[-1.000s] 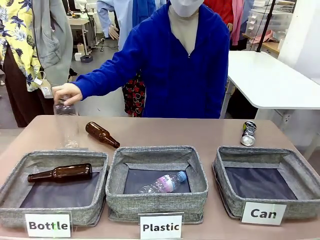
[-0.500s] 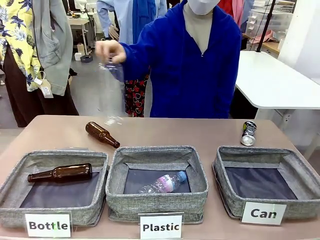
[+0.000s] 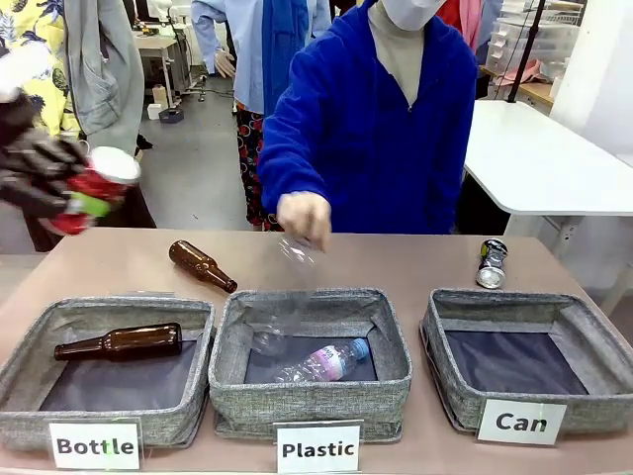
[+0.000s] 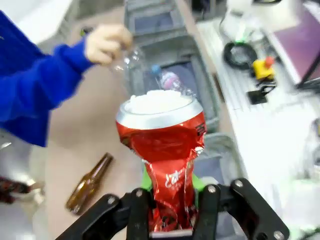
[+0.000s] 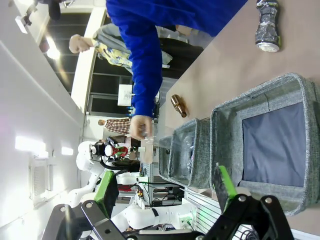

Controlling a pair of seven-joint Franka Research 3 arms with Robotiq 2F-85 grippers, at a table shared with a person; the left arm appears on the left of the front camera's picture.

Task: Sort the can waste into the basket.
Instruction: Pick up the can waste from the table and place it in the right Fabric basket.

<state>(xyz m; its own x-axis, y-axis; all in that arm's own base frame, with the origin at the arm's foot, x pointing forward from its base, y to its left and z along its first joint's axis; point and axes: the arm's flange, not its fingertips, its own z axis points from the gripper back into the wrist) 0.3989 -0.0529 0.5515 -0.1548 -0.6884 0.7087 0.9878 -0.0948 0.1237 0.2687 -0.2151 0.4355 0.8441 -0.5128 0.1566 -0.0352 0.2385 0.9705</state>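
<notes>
Table's left edge [image 3: 49,262]: blurred left pincer [image 3: 71,193] around red can [image 3: 107,170].

Three grey bins stand on the desk [image 3: 396,259]: Bottle bin [image 3: 20,371] at nine o'clock, Plastic bin [image 3: 307,299] at six, Can bin [image 3: 435,327] at three. Two brown glass bottles: binned brown bottle [image 3: 119,342] at nine, loose brown bottle [image 3: 201,265] at eleven. Two clear plastic bottles: lying clear bottle [image 3: 324,362] at six, raised clear bottle [image 3: 277,317] just above it. Two crushed cans: red can [image 3: 94,188] at ten, silver can [image 3: 491,263] at two.
</notes>
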